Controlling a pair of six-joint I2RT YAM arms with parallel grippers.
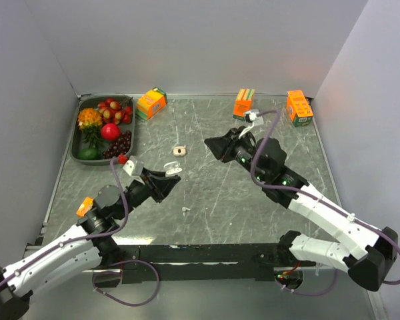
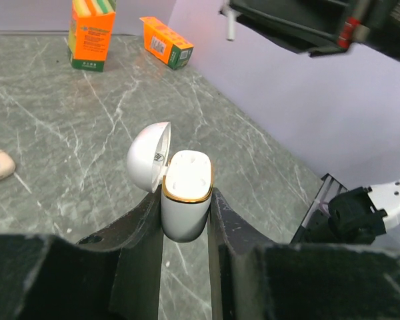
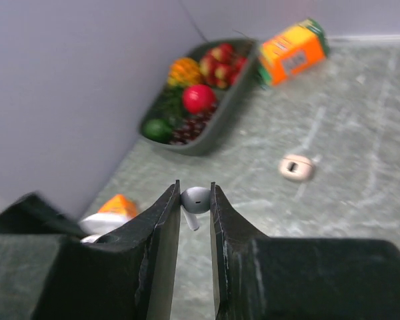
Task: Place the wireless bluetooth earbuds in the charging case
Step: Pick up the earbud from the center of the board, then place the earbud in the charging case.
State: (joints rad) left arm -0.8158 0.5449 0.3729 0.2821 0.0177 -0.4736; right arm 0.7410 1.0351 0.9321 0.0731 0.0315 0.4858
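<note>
My left gripper (image 2: pixel 187 215) is shut on a white charging case (image 2: pixel 187 193) with a gold rim. It holds the case upright above the table with the lid open; the case also shows in the top view (image 1: pixel 173 171). My right gripper (image 3: pixel 195 198) is shut on a white earbud (image 3: pixel 197 199), stem hanging down, in the air at mid-table (image 1: pixel 210 144). It shows high in the left wrist view with that earbud (image 2: pixel 230 27). A second earbud (image 1: pixel 185 210) lies on the table near the front. A small tan case (image 1: pixel 179 151) with a dark centre lies between the grippers.
A dark tray (image 1: pixel 75 143) of fruit stands at the back left. Three orange cartons stand along the back: one (image 1: pixel 151 103) by the tray, one (image 1: pixel 244 103) behind the right arm, one (image 1: pixel 299 107) at the far right. Walls close off the left, back and right.
</note>
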